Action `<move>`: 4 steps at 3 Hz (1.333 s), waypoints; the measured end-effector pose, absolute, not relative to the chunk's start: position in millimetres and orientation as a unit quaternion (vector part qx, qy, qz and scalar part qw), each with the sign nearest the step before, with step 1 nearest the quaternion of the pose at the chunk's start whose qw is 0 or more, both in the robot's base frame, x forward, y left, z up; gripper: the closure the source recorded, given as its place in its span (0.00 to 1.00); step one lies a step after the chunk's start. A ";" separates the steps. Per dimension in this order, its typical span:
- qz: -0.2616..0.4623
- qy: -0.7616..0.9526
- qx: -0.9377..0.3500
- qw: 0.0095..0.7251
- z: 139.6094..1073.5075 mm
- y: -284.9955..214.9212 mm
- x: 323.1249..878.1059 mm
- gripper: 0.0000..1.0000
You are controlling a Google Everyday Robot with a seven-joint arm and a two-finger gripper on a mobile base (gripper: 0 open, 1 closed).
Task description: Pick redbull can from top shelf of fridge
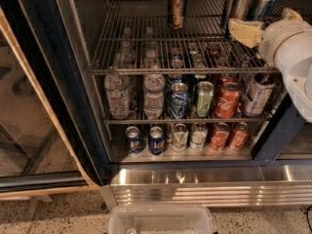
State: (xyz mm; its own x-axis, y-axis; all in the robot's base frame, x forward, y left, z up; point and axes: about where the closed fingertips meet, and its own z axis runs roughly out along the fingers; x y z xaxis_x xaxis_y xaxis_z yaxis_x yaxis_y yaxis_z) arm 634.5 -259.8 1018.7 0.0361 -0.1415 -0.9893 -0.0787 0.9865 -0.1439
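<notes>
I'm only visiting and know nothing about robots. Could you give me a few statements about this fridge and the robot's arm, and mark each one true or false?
1. The end effector is at the right of the top shelf, near the redbull cans. True.
2. The brown can stands on the bottom shelf. False: it stands at the back of the top shelf.
3. Water bottles stand at the left of the middle shelf. True.
4. The red cans are on the left side of the fridge. False: they are toward the right, below the top shelf.
</notes>
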 end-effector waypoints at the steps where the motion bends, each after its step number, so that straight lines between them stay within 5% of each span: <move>1: -0.023 0.696 -0.079 0.714 1016.3 -261.5 637.0 0.06; 2: -0.023 0.696 -0.079 0.714 1016.3 -261.5 637.0 0.08; 3: -0.021 0.691 -0.086 0.718 1019.0 -257.3 640.4 0.26; 4: -0.030 0.677 -0.087 0.730 1026.6 -259.7 656.3 0.34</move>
